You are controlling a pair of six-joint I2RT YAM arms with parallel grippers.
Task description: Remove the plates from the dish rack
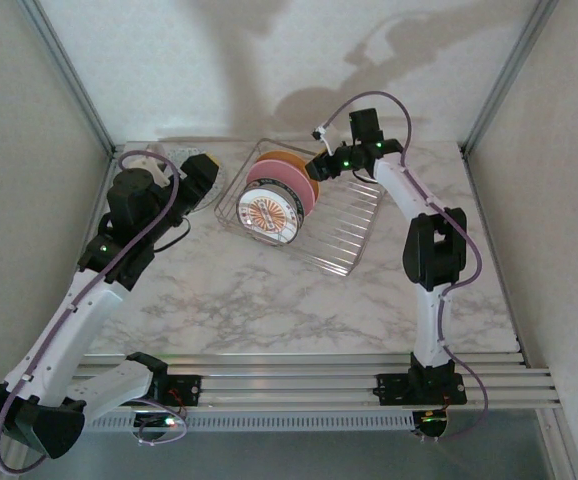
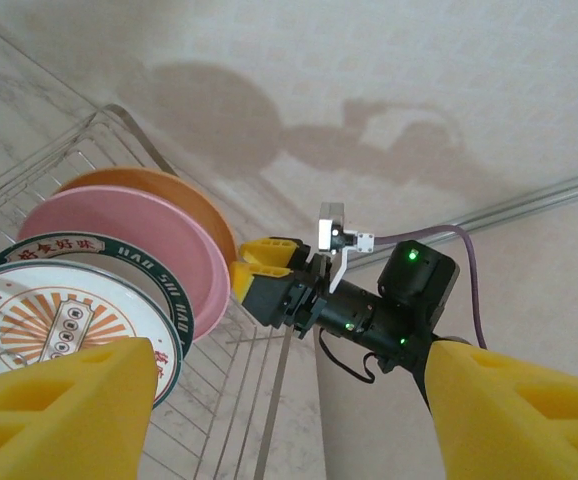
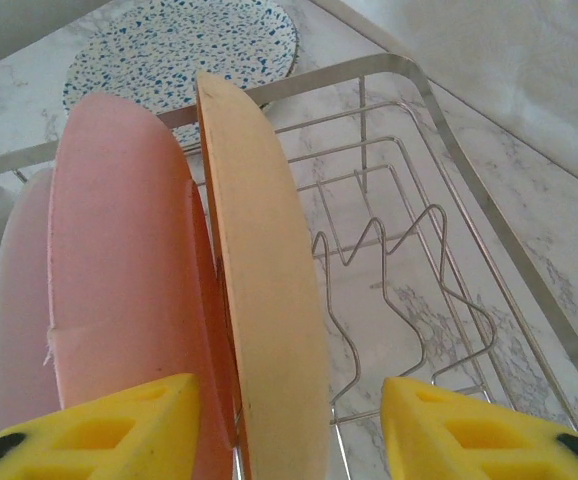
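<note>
One dish rack point(image 1: 347, 238) sits at the table's rear centre. A speckled plate point(image 3: 184, 45) lies flat on the table just beyond its end. Upright in the rack are the orange plate point(image 3: 269, 300), the pink plate point(image 3: 119, 250) close against it, and the sunburst plate point(image 1: 269, 215) in front.

Right gripper point(image 3: 287, 435): fingers apart, straddling the orange plate's rim, apparently without contact.

Left gripper point(image 2: 289, 420): fingers apart, empty, high above the speckled plate.
</note>
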